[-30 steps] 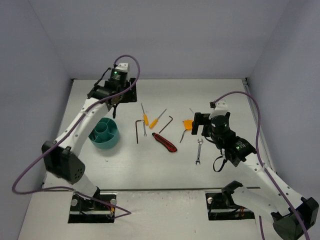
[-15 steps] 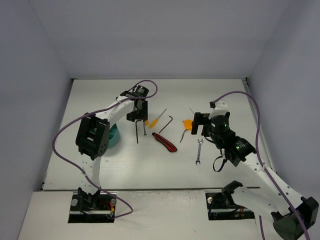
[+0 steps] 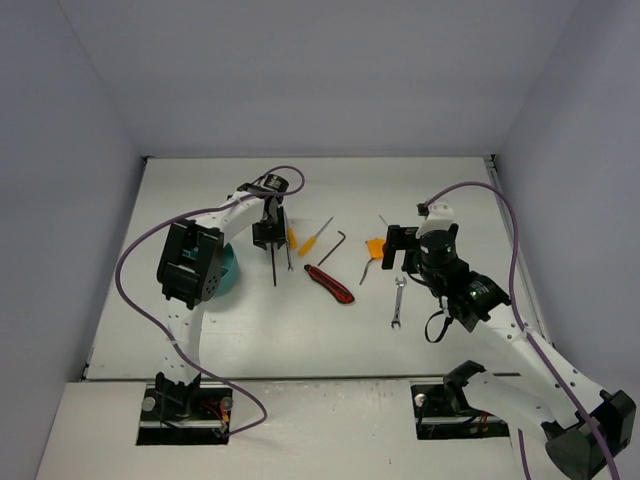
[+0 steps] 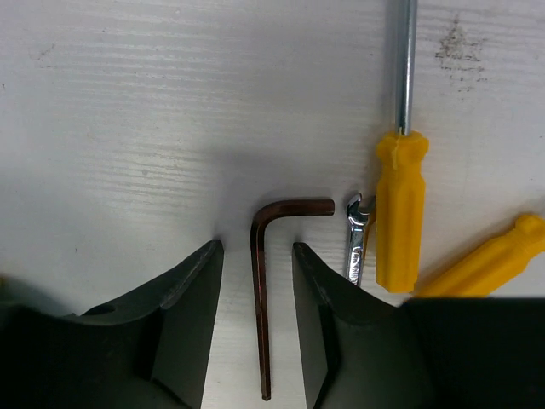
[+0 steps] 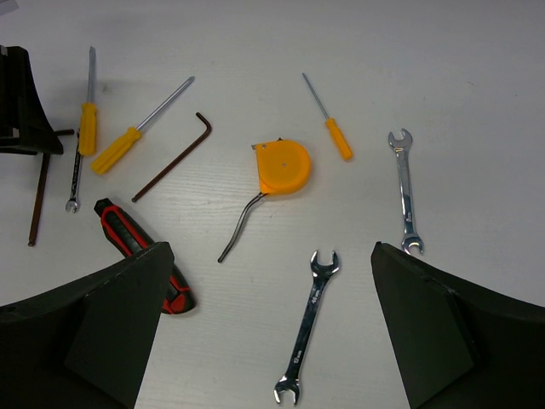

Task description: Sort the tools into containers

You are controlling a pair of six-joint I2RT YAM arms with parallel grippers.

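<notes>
Dark hex key [image 4: 259,324] sits between the parted fingers of the left hand [image 4: 255,251] — drop squarely, then close on its long shank; right hand [image 5: 268,285] gapes wide.

- Overhead view: the left arm [image 3: 190,265] hides most of the teal bowl [image 3: 232,272]; a sliver shows at its 3 o'clock side.
- Left wrist view: the small wrench [image 4: 358,239] runs behind the left fingers [image 4: 341,341] toward 6 o'clock. The upright screwdriver [image 4: 400,213] is cut off at 12 o'clock, the slanted screwdriver [image 4: 498,256] at 3 o'clock.
- Right wrist view: the right fingers [image 5: 111,315] cover part of the utility knife [image 5: 119,223] at 7 o'clock.
</notes>
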